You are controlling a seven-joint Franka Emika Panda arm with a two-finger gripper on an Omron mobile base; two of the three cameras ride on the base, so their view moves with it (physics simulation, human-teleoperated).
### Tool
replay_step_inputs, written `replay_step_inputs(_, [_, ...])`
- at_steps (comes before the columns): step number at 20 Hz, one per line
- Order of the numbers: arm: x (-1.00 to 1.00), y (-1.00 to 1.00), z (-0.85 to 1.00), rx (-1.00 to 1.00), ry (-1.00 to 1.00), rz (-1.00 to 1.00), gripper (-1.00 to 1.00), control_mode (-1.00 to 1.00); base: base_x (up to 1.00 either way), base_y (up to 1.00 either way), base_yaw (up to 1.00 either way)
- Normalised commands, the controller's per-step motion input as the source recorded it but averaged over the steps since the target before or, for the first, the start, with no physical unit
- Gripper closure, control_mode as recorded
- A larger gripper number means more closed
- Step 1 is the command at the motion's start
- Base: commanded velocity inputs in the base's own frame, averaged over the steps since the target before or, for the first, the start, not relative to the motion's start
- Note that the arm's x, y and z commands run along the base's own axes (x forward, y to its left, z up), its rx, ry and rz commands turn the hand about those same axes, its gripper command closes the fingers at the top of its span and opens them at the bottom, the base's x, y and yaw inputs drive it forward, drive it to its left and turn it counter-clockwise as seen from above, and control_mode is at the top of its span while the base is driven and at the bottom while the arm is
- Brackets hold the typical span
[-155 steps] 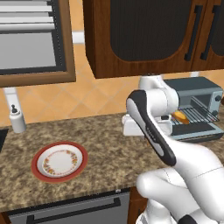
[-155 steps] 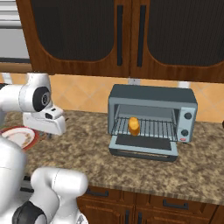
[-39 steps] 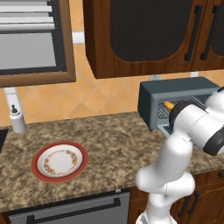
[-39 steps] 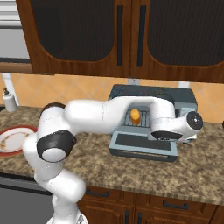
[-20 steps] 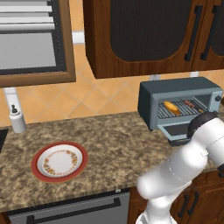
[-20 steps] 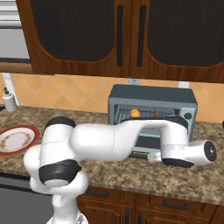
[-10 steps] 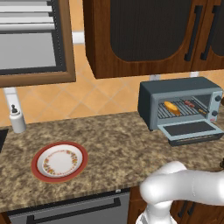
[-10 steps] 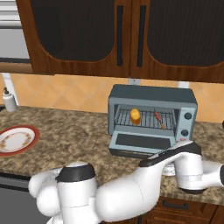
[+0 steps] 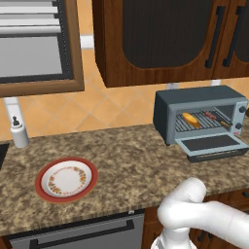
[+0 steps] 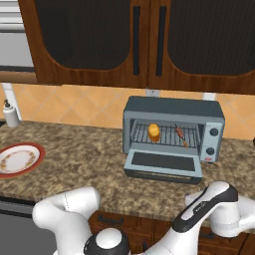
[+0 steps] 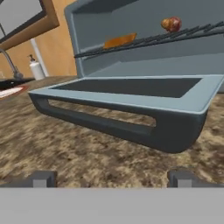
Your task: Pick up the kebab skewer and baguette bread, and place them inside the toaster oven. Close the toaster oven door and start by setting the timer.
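Low over the counter, the gripper has its 2 finger tips spread far apart and nothing between them — released, holding nothing. The arm's white elbow is at the bottom right of the left base view, almost where it was half a second ago, and the hand looks level at the toaster oven door.

That door is folded down flat, its bar handle facing the gripper, just ahead of and above the finger tips. Behind it the toaster oven stands open on the counter. On its wire rack lie the baguette bread, toward the left, and the kebab skewer, to the right of it, the 2 apart. From the hand, both sit above and beyond the door, well clear of the fingers.

A red-rimmed plate rests far to the left on the counter, with a small white bottle by the wall. No writing or brand can be read anywhere.
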Motion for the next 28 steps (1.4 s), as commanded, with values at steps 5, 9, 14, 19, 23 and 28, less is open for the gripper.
replay_step_inputs(5, [0.29, 0.0, 0.0, 0.0, -0.12, 0.0, -1.0, -1.0, 0.0, 0.0, 0.0])
replay_step_inputs(9, [0.19, 0.01, 0.0, 0.0, -0.08, 0.0, -1.0, -1.0, 0.0, 0.0, 0.0])
replay_step_inputs(14, [0.09, 0.0, 0.0, 0.0, -0.04, 0.0, -1.0, -1.0, 0.0, 0.0, 0.0])
replay_step_inputs(19, [0.15, 0.01, 0.0, 0.0, -0.01, 0.0, -1.0, -1.0, 0.0, 0.0, 0.0])
replay_step_inputs(23, [0.14, 0.04, 0.0, 0.0, 0.0, 0.0, -1.0, -1.0, 0.0, 0.0, 0.0])
replay_step_inputs(28, [0.05, 0.05, 0.12, 0.0, -0.04, 0.0, -1.0, -1.0, 0.0, 0.0, 0.0])
